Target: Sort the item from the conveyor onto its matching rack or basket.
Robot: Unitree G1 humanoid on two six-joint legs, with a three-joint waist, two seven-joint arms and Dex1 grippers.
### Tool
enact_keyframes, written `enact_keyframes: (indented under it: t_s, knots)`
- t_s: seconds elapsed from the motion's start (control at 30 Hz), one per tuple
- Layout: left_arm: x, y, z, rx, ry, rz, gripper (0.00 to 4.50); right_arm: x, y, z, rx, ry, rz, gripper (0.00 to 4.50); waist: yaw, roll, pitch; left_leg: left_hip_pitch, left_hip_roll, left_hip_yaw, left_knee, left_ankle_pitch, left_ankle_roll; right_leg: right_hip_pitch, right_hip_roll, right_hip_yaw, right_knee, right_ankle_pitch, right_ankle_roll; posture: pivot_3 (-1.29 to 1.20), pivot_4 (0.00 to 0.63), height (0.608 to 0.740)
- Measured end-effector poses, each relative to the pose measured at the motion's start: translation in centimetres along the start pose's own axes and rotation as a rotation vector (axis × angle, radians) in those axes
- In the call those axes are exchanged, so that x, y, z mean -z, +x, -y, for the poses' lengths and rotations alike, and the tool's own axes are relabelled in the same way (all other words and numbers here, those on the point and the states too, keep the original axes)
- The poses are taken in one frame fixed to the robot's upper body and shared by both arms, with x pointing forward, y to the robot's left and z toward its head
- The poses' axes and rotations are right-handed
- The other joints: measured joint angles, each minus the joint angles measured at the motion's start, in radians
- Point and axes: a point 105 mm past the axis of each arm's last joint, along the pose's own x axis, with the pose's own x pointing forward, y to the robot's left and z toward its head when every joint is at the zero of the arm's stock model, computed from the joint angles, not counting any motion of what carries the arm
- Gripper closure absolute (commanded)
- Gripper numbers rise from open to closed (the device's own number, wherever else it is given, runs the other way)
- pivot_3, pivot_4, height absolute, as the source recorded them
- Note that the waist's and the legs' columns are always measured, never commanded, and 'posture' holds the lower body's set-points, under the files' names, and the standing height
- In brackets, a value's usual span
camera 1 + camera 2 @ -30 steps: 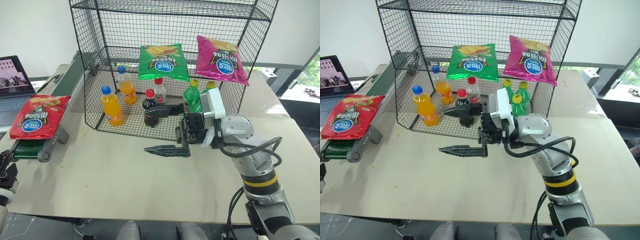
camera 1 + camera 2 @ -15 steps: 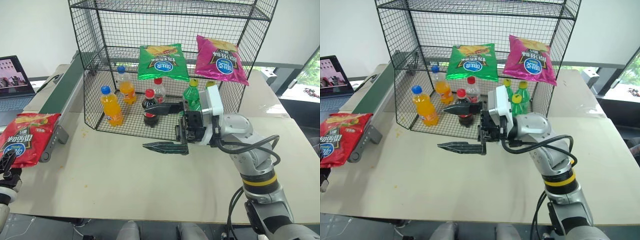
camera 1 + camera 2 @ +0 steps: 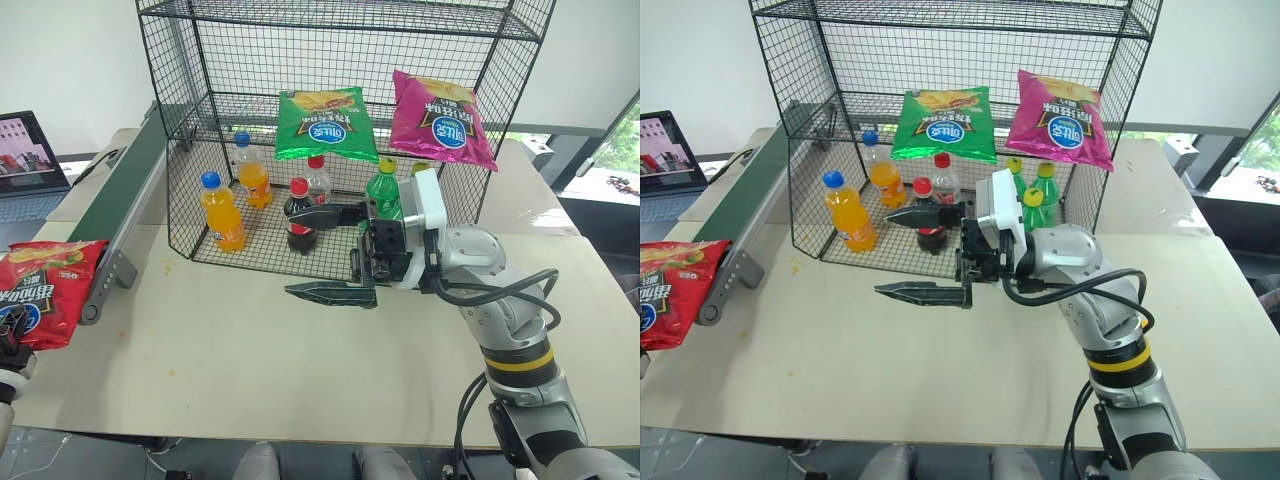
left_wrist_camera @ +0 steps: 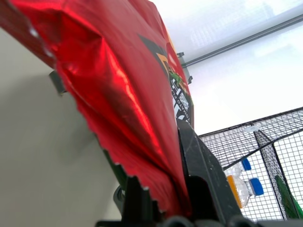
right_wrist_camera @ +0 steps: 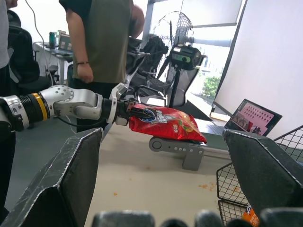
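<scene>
Carried forward by the conveyor (image 3: 125, 205) since a second ago, the red chip bag (image 3: 40, 292) now sticks out over the belt's near end, clenched in my left gripper's (image 5: 124, 112) jaws. My right gripper's (image 3: 322, 252) jaws stay spread before the rack (image 3: 190, 120).

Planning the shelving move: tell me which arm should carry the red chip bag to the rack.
Left. The left gripper is shut on the red chip bag; the right gripper hangs open before the black wire rack.
</scene>
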Motion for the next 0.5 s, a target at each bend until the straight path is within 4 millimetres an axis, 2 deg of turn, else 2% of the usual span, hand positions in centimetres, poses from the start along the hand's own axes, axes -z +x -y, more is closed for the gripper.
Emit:
enact_keyframes:
  t_s: [0.07,0.2,0.33,0.4,0.5]
  knots:
    - [0.1,0.1,1.1,0.033,0.017,-0.013,4.41,0.2,-0.1,0.1,0.020,0.008,-0.003,0.00,0.001,-0.002,0.001,0.000,0.000,0.000,0.000,0.000,0.000,0.000,0.000,0.000,0.000,0.000,0.000,0.00,0.150,0.740]
    - [1.4,-0.2,6.3,0.205,0.049,-0.090,4.41,0.4,-0.6,0.2,0.088,0.007,-0.009,0.00,0.003,-0.003,0.001,-0.001,0.000,0.000,0.000,0.000,0.000,0.000,0.000,0.000,-0.001,0.000,0.000,0.00,0.150,0.740]
    - [5.6,-1.0,11.6,0.393,0.076,-0.241,4.41,0.4,-1.6,0.9,0.203,0.006,-0.021,0.00,0.007,-0.003,0.002,-0.001,0.000,0.000,0.000,0.000,-0.001,0.000,-0.001,0.000,-0.001,0.000,0.000,0.00,0.150,0.740]
    - [8.1,-1.0,14.4,0.500,0.082,-0.315,4.41,0.3,-1.9,1.3,0.253,0.003,-0.024,0.00,0.010,-0.003,0.002,-0.001,0.000,0.000,0.000,0.000,-0.001,0.000,-0.001,0.000,0.000,0.000,0.000,0.00,0.150,0.740]
    - [10.6,-0.4,19.0,0.657,0.059,-0.371,4.41,-0.4,-2.1,1.5,0.312,-0.020,-0.013,0.00,0.018,-0.003,0.002,-0.001,0.000,0.000,0.001,0.001,-0.001,0.000,0.000,0.000,-0.001,0.001,0.000,0.00,0.150,0.740]
